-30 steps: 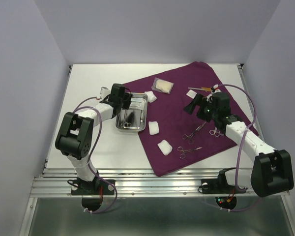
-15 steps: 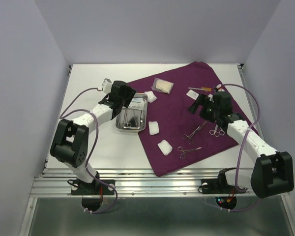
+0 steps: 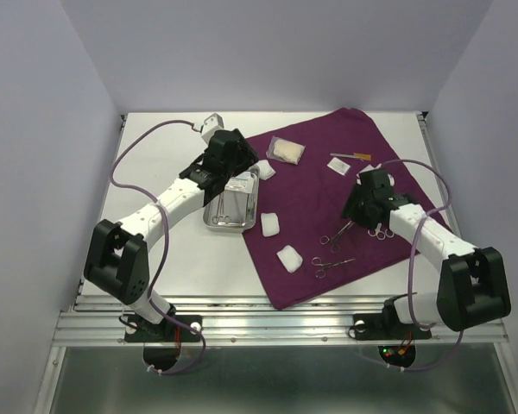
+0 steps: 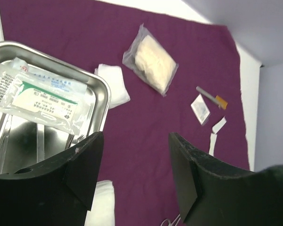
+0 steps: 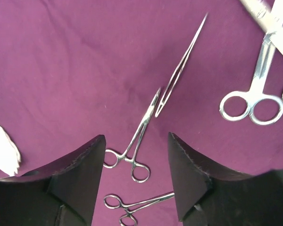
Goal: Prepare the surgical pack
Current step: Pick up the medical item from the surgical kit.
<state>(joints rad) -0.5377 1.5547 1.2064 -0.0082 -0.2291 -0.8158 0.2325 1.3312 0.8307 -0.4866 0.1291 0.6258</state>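
Right jaws have dropped over the forceps on the cloth. They are apart, with the handles between them, so a grab looks next. Left jaws, apart and empty, have cleared the tray. The packet lies inside it, to their left.

1. You've got the cloth spread over the right half of the table, and the tray sits at the cloth's left edge.
2. Inside the tray, a flat packet lies across the far end.
3. Just right of the tray's far corner there's a gauze square, and behind that a stuffed packet.
4. Two more gauze squares: one just right of the tray's near corner, the other nearer the bases.
5. Look right and there are the scissors, with forceps just left of them.
6. A second pair of forceps lies in front of the first.
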